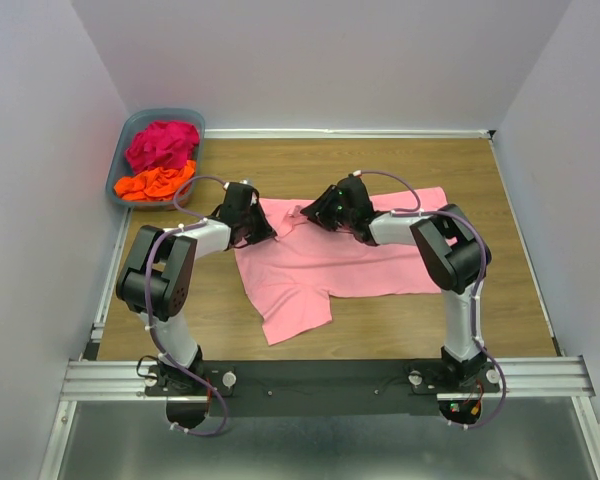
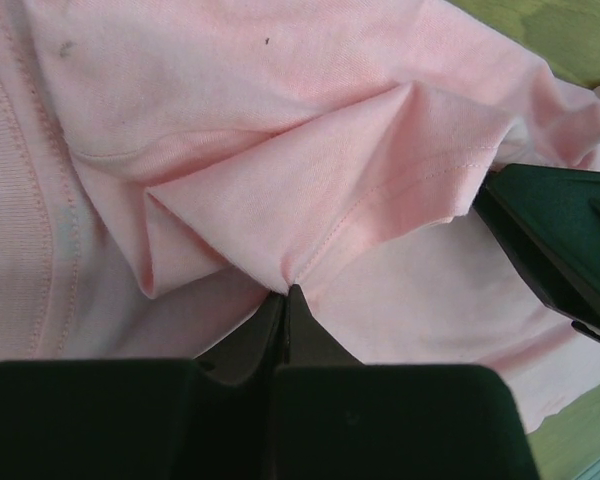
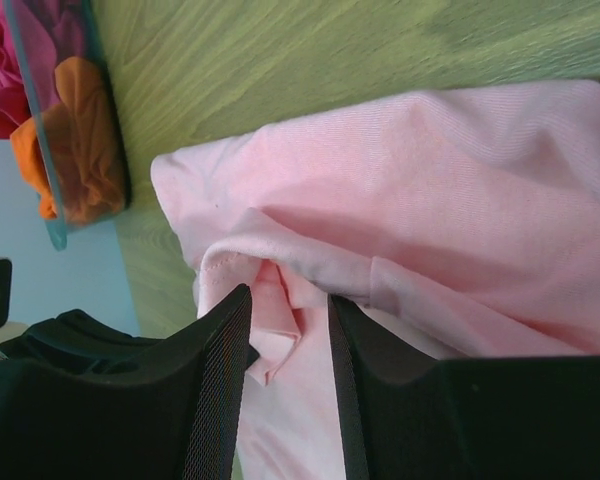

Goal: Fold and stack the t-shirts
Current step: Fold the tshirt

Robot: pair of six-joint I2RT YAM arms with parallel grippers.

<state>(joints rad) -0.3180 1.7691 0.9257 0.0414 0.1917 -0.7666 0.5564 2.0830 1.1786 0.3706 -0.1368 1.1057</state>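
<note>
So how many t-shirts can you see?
3. The light pink t-shirt lies spread on the table between both grippers. The magenta t-shirt and orange t-shirt sit crumpled in the basket. More might hide underneath them.

hidden: pink t-shirt (image 1: 330, 262) collar under end effectors | cut off: basket (image 3: 55, 170) in right wrist view

bare table (image 1: 400, 325) near front, basket (image 1: 130, 130) blocks far-left corner, walls hem sides
</note>
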